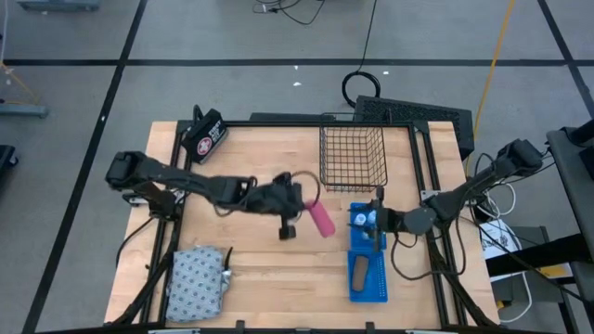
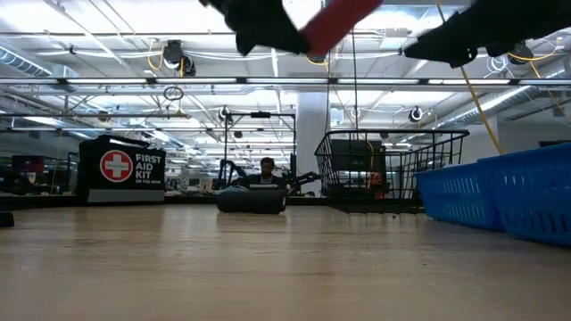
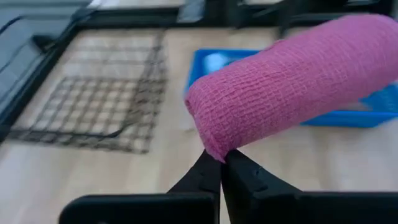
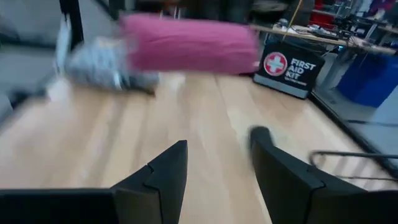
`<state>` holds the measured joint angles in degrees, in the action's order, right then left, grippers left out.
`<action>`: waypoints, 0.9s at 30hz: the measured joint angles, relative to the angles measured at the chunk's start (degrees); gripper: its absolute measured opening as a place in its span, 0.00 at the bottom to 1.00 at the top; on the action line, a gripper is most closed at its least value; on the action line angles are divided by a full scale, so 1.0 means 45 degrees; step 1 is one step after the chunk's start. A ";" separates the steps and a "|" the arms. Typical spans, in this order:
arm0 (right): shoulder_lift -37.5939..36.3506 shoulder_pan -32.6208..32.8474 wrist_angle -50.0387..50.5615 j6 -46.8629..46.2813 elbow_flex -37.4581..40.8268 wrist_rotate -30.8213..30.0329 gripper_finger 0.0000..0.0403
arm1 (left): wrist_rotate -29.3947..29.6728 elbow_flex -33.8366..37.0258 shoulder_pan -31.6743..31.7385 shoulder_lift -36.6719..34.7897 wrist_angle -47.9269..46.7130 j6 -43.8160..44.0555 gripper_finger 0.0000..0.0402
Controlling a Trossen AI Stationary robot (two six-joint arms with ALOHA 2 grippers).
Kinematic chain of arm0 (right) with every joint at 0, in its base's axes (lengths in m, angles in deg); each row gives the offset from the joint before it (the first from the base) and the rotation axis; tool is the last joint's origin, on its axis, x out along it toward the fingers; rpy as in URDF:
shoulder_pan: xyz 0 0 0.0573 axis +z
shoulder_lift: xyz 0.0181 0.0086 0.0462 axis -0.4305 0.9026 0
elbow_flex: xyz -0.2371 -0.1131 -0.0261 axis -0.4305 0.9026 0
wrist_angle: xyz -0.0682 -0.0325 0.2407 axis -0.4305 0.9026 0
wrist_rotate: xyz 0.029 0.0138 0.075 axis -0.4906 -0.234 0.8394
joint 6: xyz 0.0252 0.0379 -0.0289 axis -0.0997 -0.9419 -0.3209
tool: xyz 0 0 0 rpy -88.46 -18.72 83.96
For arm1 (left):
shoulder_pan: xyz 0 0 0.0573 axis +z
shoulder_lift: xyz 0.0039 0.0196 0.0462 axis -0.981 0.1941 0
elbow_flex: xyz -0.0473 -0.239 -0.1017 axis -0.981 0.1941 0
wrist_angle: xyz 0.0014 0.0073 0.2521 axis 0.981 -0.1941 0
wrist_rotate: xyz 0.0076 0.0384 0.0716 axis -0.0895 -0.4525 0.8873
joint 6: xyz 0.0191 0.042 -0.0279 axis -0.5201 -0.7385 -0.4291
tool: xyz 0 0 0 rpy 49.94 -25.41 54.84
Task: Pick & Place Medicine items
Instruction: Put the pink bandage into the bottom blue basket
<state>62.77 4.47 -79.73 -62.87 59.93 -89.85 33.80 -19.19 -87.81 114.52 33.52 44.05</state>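
My left gripper point(image 1: 308, 205) point(image 3: 222, 163) hovers over the table's middle, shut on the pink oblong roll point(image 1: 321, 220) point(image 3: 292, 81), which also shows high in the low view point(image 2: 335, 18). My right gripper point(image 1: 373, 218) point(image 4: 217, 155) is open above the blue tray point(image 1: 368, 276), pointing toward the roll point(image 4: 189, 43). A white bottle point(image 1: 360, 219) sits in the tray. The black oblong piece point(image 1: 288, 231) point(image 2: 252, 200) lies on the table under the left gripper. The grey-white pouch point(image 1: 197, 283) point(image 4: 99, 65) lies flat near the near-left corner. The brown piece lies in the near part of the blue tray. My left gripper pinches the pink roll at the lower edge of one end point(image 3: 214, 149), only between the fingertips point(image 3: 205, 168). The roll is lifted clear of the table and sticks out beyond the fingers, slanting toward the blue tray.
A black wire basket point(image 1: 353, 158) point(image 2: 393, 169) stands at the far side, right of centre. The black first aid kit point(image 1: 206, 135) point(image 2: 120, 169) sits at the far-left corner. The blue trays point(image 2: 500, 192) fill the near right. Bare wood lies between the pouch and the trays.
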 joint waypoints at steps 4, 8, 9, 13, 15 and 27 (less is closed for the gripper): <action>0.0847 -0.0267 -0.2367 -0.2026 -0.0007 0.0333 0.42 | 0.0637 0.0000 -0.0995 0.0005 0.0656 -0.0115 0.01; 0.1561 -0.0762 -0.3671 -0.4458 -0.0010 0.1955 0.42 | 0.1481 0.0000 -0.1544 0.0005 0.0786 0.0141 0.02; 0.1778 -0.0890 -0.4012 -0.4999 -0.0010 0.2404 0.42 | 0.1680 0.0000 -0.1672 0.0005 0.0809 0.0146 0.02; 0.2865 -0.1209 -0.5906 -0.6368 -0.0006 0.3537 0.42 | 0.2237 0.0000 -0.2049 0.0005 0.0780 -0.0386 0.01; 0.3410 -0.1340 -0.7048 -0.6608 -0.0005 0.4147 0.43 | 0.2492 0.0000 -0.2177 0.0005 0.0598 -0.0558 0.01; 0.5401 -0.1670 -0.9062 -0.8107 -0.0482 0.5061 0.66 | 0.3068 0.0000 -0.2448 0.0005 0.0487 -0.0390 0.01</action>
<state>87.07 -3.04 -120.51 -99.36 57.76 -67.08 47.61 -19.19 -98.83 114.54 35.71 42.29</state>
